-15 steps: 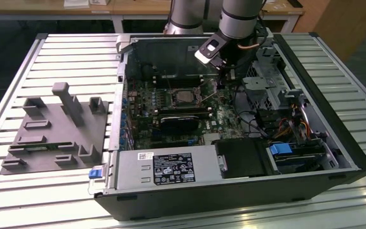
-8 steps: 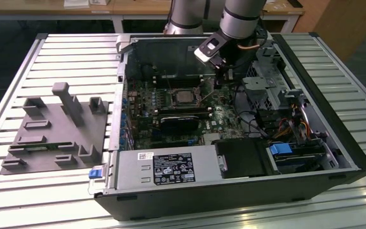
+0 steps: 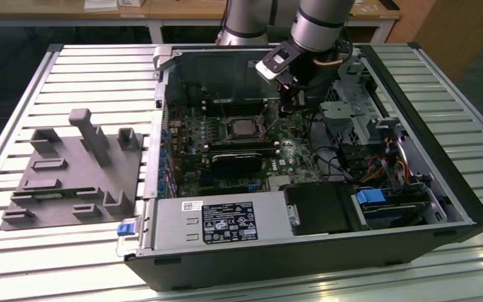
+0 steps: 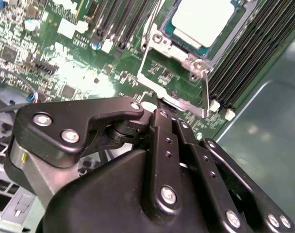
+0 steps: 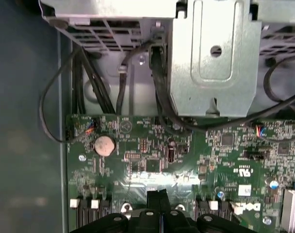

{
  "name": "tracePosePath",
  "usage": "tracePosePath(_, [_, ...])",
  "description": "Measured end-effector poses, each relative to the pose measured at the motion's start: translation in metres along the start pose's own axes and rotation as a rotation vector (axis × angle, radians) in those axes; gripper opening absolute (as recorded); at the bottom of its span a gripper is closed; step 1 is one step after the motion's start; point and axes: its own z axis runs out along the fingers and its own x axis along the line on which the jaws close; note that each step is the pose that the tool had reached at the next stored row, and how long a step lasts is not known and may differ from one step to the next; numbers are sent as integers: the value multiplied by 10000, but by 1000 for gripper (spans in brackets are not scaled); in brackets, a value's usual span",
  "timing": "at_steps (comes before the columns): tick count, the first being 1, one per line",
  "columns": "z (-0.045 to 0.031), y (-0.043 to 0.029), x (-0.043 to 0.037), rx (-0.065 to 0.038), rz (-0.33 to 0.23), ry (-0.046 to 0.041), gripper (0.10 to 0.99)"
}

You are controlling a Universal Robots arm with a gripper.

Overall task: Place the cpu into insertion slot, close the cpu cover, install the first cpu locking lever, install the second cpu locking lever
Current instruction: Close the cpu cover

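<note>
The cpu (image 3: 243, 128) (image 4: 201, 19), a small square chip with a dull silver top, lies in the insertion slot (image 3: 227, 126) on the motherboard inside the open computer case. The cpu cover (image 4: 159, 41), a thin silver frame, lies flat around the chip. A thin wire locking lever (image 4: 205, 92) runs along the socket's edge, and its end (image 4: 176, 102) sits right at my fingertips. My gripper (image 3: 288, 108) (image 4: 162, 109) (image 5: 157, 193) hangs just beside the socket, on the exterior view's right, with its black fingers shut together. I cannot tell whether they touch the lever.
Long black memory slots (image 4: 239, 68) flank the socket. A black heatsink block (image 3: 233, 162) and the power supply (image 3: 216, 223) sit nearer the case front. A metal drive cage (image 3: 355, 113) (image 5: 215, 53) with cables stands close by. A grey fixture (image 3: 73, 170) rests on the slatted table.
</note>
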Motion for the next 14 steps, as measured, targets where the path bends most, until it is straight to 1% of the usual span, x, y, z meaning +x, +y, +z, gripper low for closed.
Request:
tracePosePath(1, [0, 0, 0, 62, 1, 1, 102])
tracePosePath(6, [1, -1, 0, 62, 2, 1, 102])
tracePosePath(10, [5, -34, 1, 9, -1, 1, 102])
tracePosePath(12, [10, -71, 0, -25, -1, 2, 102])
tracePosePath(13, [25, -191, 0, -98, -1, 1, 102])
tracePosePath(14, [27, -212, 0, -107, -1, 0, 102])
